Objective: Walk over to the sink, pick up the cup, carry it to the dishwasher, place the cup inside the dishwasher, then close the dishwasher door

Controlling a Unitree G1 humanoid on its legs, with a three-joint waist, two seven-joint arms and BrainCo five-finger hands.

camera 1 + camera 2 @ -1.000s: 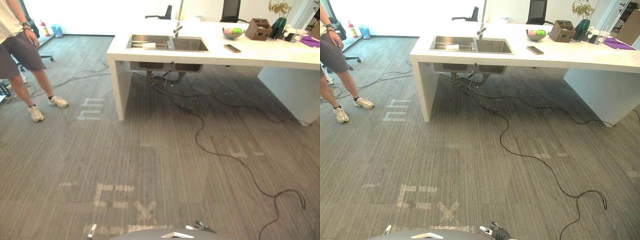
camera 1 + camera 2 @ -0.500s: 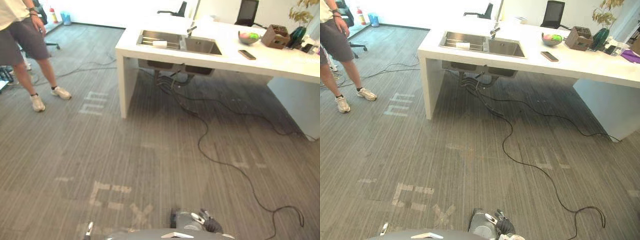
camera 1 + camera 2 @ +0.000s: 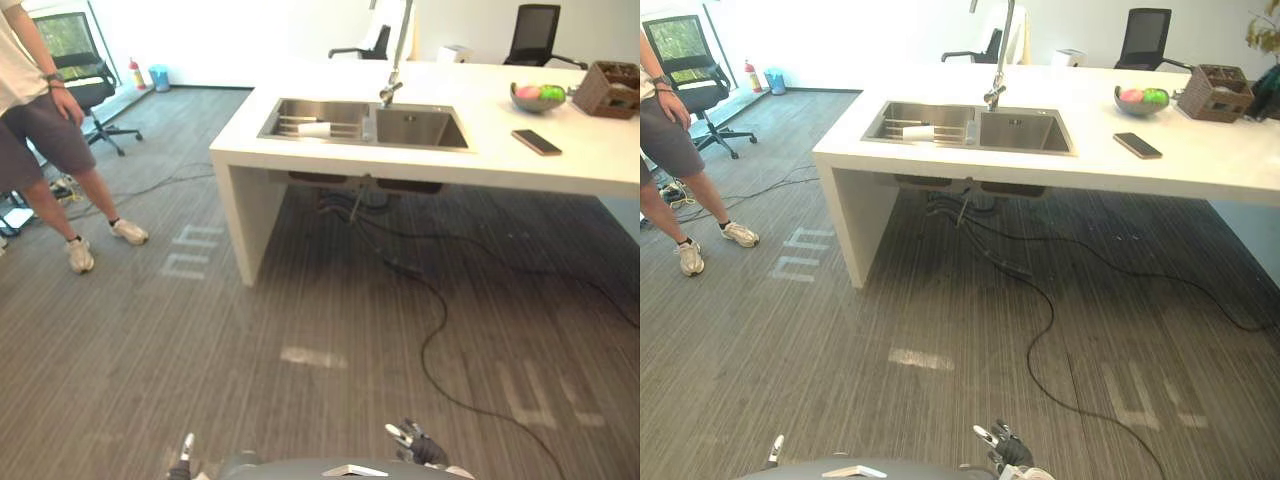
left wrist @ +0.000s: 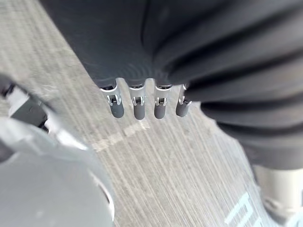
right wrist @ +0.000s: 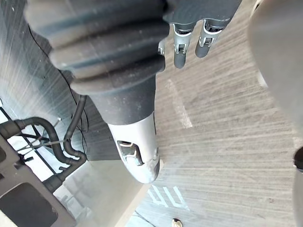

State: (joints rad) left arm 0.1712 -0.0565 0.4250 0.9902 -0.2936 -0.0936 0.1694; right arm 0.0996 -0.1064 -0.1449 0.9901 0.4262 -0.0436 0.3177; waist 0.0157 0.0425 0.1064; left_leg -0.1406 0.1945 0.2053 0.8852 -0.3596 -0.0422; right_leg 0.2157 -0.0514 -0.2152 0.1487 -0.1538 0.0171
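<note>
White cup point(image 3: 314, 129) spotted lying in the sink point(image 3: 420, 130), far ahead of left robot hand point(image 4: 137, 105) and right robot hand point(image 5: 180, 53). Held nothing, fingers wide open.

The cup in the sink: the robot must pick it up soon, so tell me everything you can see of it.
The cup is white and plain, lying on its side in the left basin of the steel double sink, left of the faucet. It rests on thin metal rack bars that run along that basin. It is too small to tell its material, a handle or which end is open. Nothing else touches it.
</note>
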